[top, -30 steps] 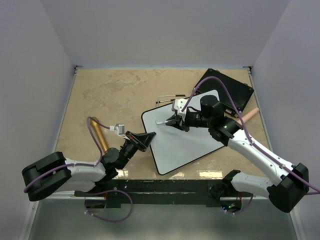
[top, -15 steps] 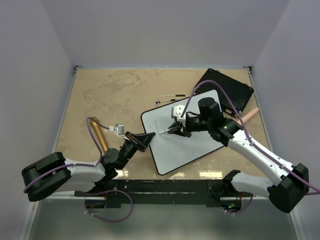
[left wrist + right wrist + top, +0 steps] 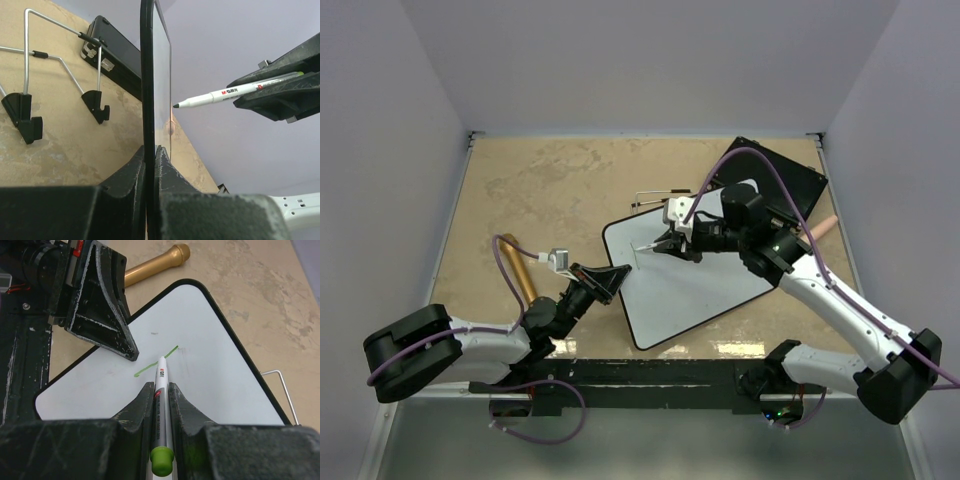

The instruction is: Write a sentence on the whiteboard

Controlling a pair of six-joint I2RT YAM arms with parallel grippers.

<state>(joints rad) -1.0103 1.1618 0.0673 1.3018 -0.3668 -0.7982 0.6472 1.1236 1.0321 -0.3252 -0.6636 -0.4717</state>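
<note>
The whiteboard [image 3: 695, 275] lies tilted on the table, white with a thin black frame. My left gripper [image 3: 604, 281] is shut on its left edge; in the left wrist view [image 3: 150, 150] the board's edge [image 3: 147, 75] runs straight up between the jaws. My right gripper [image 3: 672, 243] is shut on a white marker [image 3: 162, 385] with a green end cap. The marker's tip is at or just off the board [image 3: 220, 365], at a short green stroke [image 3: 155, 364] near my left fingers [image 3: 100, 315]. The marker also shows in the left wrist view [image 3: 225, 93].
A black case [image 3: 785, 175] lies behind the whiteboard at the back right. A wire stand [image 3: 655, 197] lies behind the whiteboard's far corner. A gold cylinder [image 3: 520, 272] lies at the left and a pinkish rod [image 3: 820, 228] at the right. Walls close in the table.
My right gripper carried the marker down the board toward the near side, then back up and left. The left gripper and whiteboard have not moved.
</note>
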